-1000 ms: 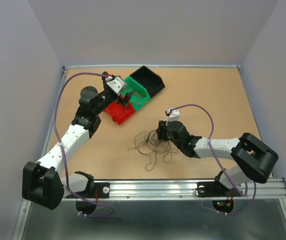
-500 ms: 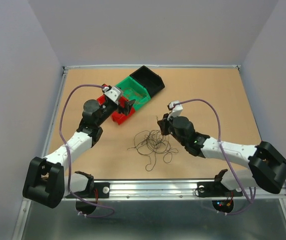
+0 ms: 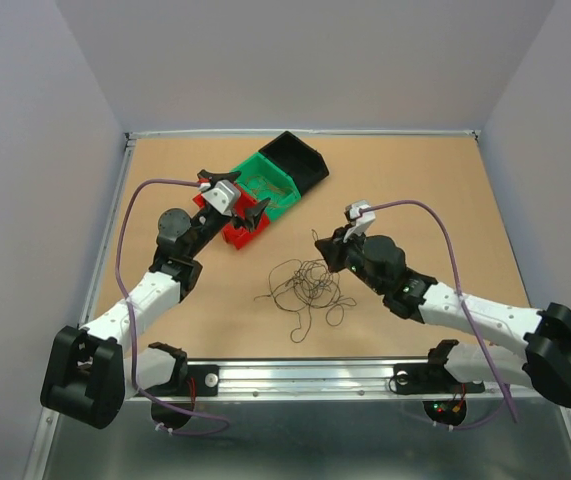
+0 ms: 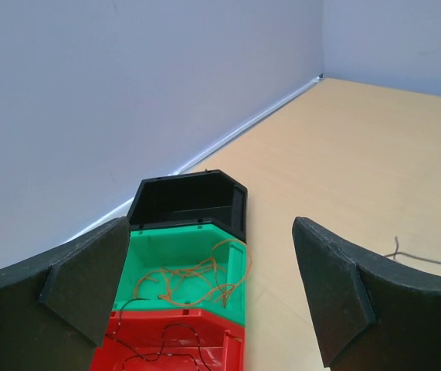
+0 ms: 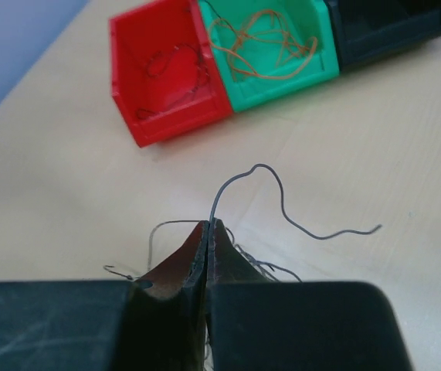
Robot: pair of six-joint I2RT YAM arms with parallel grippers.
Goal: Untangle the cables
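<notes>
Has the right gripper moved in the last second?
Yes. The right gripper, shut on a cable, has shifted away from the near rail, toward the far edge.

From my overhead feed I see three small plastic bins touching in a diagonal row on the far left part of the tan tabletop (image 3: 415,180). The red bin (image 5: 181,124) is nearest, the green bin (image 5: 282,89) is in the middle, and the black bin (image 5: 390,31) is farthest back. Plain pale walls (image 3: 305,60) enclose the table on three sides. A silver aluminium rail (image 3: 315,375) runs along the near edge.
</notes>
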